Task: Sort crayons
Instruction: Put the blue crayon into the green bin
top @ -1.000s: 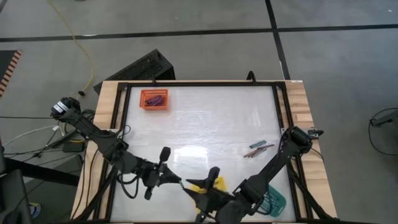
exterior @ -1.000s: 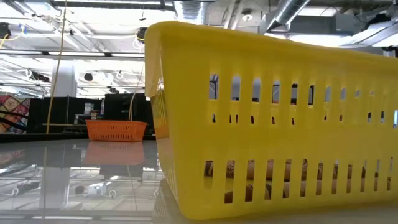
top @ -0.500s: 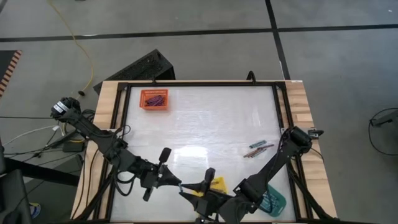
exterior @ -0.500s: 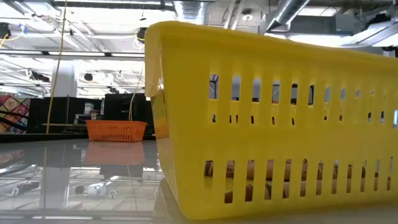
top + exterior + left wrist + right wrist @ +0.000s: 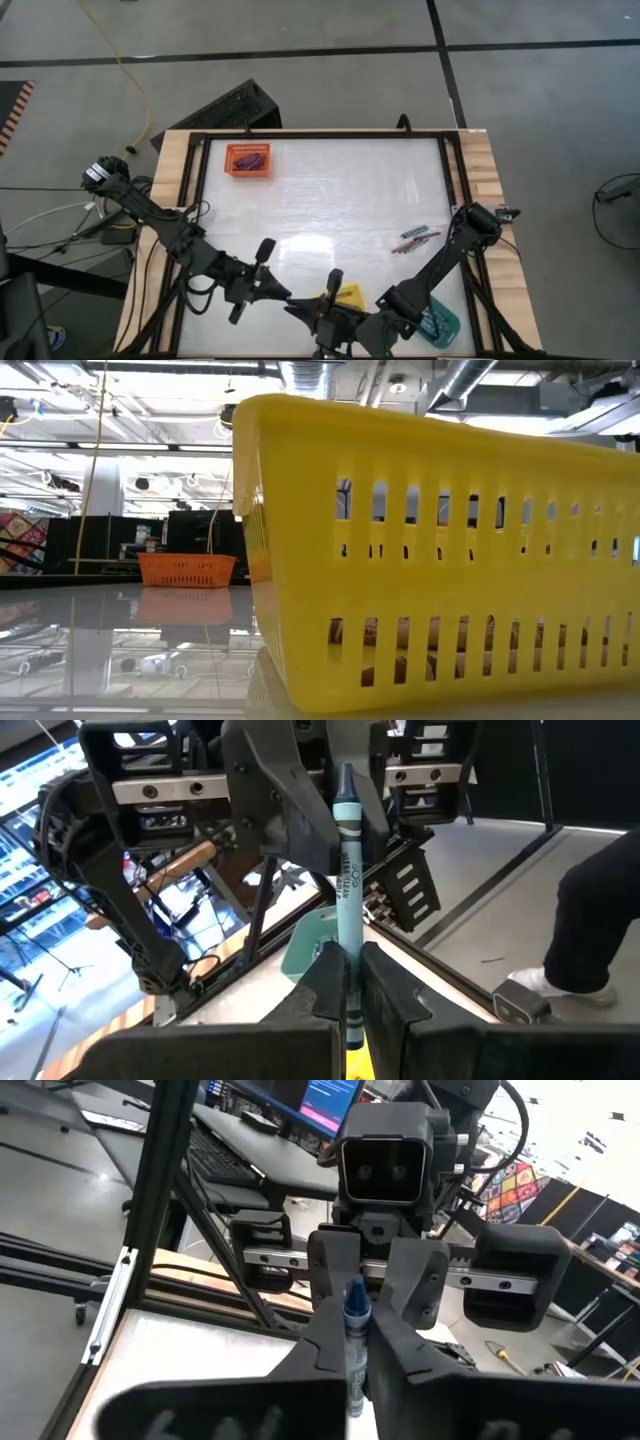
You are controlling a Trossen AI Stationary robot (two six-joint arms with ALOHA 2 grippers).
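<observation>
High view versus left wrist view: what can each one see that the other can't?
Only the high view shows the orange tray and the loose crayons. Only the left wrist view shows the teal-blue crayon, pinched by the left gripper and gripped at its far end by the right gripper, plus a person's shoe. Both show the two grippers meeting and the teal tray.

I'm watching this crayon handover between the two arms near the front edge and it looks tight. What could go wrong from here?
1. Both the left gripper and the right gripper pinch the same teal-blue crayon; if either pulls before the other lets go, it could snap or slip.
2. The two grippers meet nose to nose beside the yellow tray, so a small misjudged move could knock them together.
3. If dropped, the crayon may roll off the table.
</observation>
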